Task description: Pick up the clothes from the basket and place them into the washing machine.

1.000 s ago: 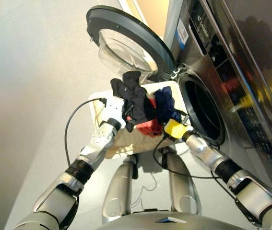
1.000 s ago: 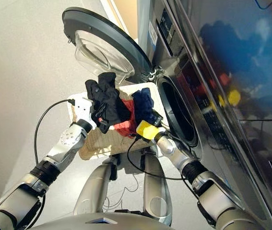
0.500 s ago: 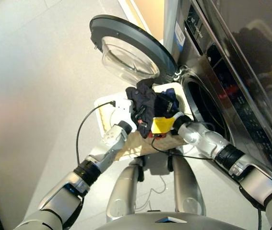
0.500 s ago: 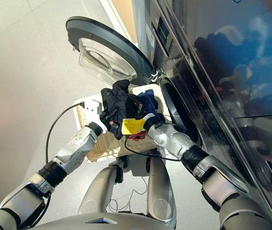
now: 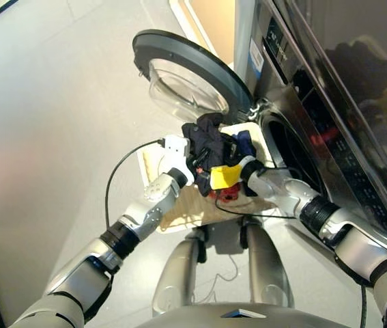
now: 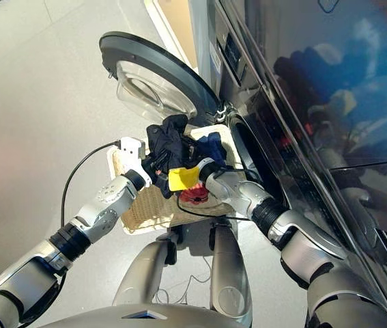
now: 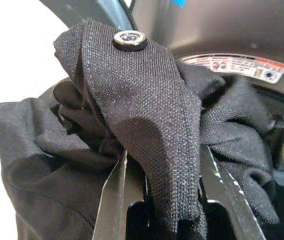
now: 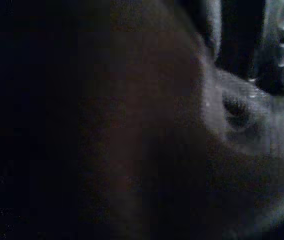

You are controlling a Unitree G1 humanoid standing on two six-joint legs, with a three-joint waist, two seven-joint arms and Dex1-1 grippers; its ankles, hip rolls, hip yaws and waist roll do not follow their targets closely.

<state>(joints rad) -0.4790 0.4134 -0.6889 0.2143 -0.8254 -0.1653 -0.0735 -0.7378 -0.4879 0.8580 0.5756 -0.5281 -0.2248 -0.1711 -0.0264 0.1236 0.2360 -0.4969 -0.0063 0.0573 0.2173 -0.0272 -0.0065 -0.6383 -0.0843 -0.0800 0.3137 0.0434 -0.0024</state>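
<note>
My left gripper (image 5: 195, 160) is shut on the black garment (image 5: 204, 137) and holds it bunched above the cream woven basket (image 6: 133, 210). In the left wrist view the black cloth (image 7: 142, 105), with a metal snap on it, is pinched between the two fingers (image 7: 112, 200). My right gripper (image 5: 213, 162) is pushed into the same black bundle from the right, and its wrist view shows mostly dark blur, with a pale grey shape at the right. The navy garment (image 5: 246, 143) and the red-orange one (image 5: 226, 193) lie in the basket beside it. The washing machine's drum mouth (image 5: 290, 160) is open just to the right.
The round glass door (image 5: 188, 76) stands swung open behind the basket, close above the held cloth. Black cables (image 5: 115, 179) loop from both wrists. Grey floor (image 5: 50, 123) stretches to the left.
My right gripper has swung from the navy garment at the basket's right side leftward into the black garment. The left gripper keeps its hold on the black cloth. The camera has shifted.
</note>
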